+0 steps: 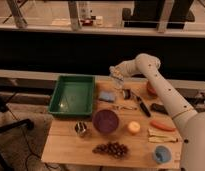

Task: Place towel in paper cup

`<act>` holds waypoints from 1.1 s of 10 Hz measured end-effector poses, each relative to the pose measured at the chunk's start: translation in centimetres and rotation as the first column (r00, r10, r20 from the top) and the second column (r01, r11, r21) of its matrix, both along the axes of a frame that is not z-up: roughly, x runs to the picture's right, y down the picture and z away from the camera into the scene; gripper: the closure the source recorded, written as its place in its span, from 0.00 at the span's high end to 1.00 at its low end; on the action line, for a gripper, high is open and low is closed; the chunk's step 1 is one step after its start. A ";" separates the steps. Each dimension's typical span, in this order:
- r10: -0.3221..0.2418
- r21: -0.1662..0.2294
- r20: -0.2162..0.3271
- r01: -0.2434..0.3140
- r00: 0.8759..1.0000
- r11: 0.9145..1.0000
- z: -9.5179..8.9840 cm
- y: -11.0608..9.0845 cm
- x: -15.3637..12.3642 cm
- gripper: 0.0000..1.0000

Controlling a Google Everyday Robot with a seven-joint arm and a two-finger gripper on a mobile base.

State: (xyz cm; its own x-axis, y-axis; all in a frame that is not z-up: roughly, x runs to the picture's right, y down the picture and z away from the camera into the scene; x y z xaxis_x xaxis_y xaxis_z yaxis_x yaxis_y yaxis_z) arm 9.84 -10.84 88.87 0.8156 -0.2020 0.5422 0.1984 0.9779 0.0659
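A pale wooden surface (66,145) carries a rectangular green plastic tray (72,95) and a round purple bowl (106,121). The white end effector (116,76) hangs above the far edge, right of the tray. I cannot tell its grip state.

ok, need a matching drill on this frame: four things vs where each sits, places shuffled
Things:
1. tray
2. metal cup
3. grapes
4. gripper

Places:
a. near the front edge of the table, in front of the purple bowl
b. just left of the purple bowl
c. back left of the table
d. raised over the back of the table, right of the tray

Pairs: 1-c, 2-b, 3-a, 4-d
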 end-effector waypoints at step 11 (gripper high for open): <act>0.019 0.030 -0.017 -0.019 1.000 0.999 1.1 -0.5 1.5 0.05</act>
